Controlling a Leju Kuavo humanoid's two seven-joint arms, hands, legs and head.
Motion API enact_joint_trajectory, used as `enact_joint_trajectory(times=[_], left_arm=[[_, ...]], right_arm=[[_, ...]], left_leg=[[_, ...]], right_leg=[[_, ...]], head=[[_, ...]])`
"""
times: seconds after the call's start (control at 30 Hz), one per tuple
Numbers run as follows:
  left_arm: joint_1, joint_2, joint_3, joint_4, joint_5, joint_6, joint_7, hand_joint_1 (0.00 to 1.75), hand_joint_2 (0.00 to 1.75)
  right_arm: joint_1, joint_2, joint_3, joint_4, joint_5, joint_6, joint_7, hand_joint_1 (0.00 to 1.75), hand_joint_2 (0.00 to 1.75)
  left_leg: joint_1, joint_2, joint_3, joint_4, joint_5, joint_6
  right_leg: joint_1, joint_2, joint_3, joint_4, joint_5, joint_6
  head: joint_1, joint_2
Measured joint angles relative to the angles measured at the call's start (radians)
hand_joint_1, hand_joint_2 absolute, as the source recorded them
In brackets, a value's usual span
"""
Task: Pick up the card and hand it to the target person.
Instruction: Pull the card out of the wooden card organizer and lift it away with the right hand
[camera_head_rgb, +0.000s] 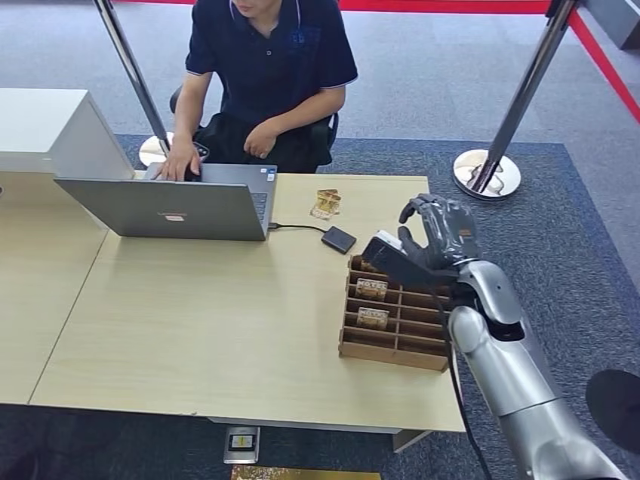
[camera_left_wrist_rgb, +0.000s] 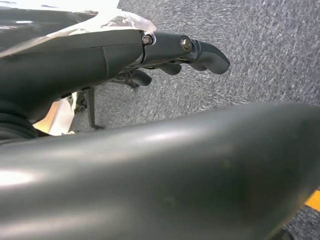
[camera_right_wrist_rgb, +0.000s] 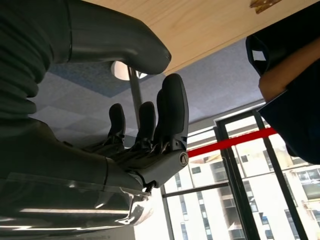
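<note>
A wooden slotted box (camera_head_rgb: 392, 345) stands at the right end of the table, with three patterned cards (camera_head_rgb: 371, 289) lying in its left slots. My right hand (camera_head_rgb: 432, 240) hovers over the box's far edge, thumb stretched toward the left, fingers apart and nothing between them; the right wrist view shows the right hand (camera_right_wrist_rgb: 151, 125) bare too. The person (camera_head_rgb: 264, 70) sits across the table behind a laptop. My left hand (camera_left_wrist_rgb: 177, 52) hangs over grey carpet, fingers stretched out and holding nothing.
A grey laptop (camera_head_rgb: 173, 205) stands at the table's far left with a cable to a small dark device (camera_head_rgb: 338, 239). More cards (camera_head_rgb: 326, 204) lie near the far edge. Barrier posts (camera_head_rgb: 487, 172) stand on the carpet beyond.
</note>
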Motion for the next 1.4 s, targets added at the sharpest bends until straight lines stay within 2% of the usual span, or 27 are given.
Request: enact_joint_trajectory(times=[0.2,0.43,0.63,1.0,1.4], left_arm=[[0.0,0.003,0.0,0.0,0.003,-0.002,-0.003,0.0,0.0],[0.001,0.008,0.001,0.0,0.007,-0.002,-0.008,0.0,0.0],[0.001,0.009,0.011,0.0,0.022,0.015,-0.008,0.0,0.0],[0.0,0.009,0.022,0.0,0.023,0.017,-0.016,0.0,0.0],[0.0,0.007,0.022,0.0,0.022,0.018,-0.014,0.0,0.0]], right_arm=[[0.002,-0.03,0.028,0.002,-0.002,0.013,0.017,0.92,1.75],[0.052,-0.113,0.031,-0.076,-0.025,0.014,0.051,0.72,1.75],[0.095,-0.153,0.026,-0.158,-0.036,-0.007,0.091,0.76,1.75],[0.151,-0.142,0.027,-0.223,-0.024,-0.008,0.132,0.82,1.75],[0.158,-0.1,0.027,-0.2,-0.022,-0.005,0.151,0.75,1.75]], left_leg=[[0.0,0.0,0.0,0.0,0.0,0.0],[0.0,0.0,0.0,0.0,0.0,0.0],[0.0,0.0,0.0,0.0,0.0,0.0],[0.0,0.0,-0.001,0.0,0.0,0.0],[0.0,0.0,-0.001,0.0,0.0,0.0]], right_leg=[[0.0,0.0,0.0,0.0,0.0,0.0],[0.0,0.0,-0.001,0.0,0.0,0.0],[0.0,0.0,-0.001,-0.001,0.0,0.0],[0.0,0.0,-0.001,0.0,0.0,0.0],[0.0,0.0,-0.001,0.0,0.0,0.0]], head=[[0.0,0.0],[0.0,0.0],[0.0,0.0],[0.0,0.0],[0.0,0.0]])
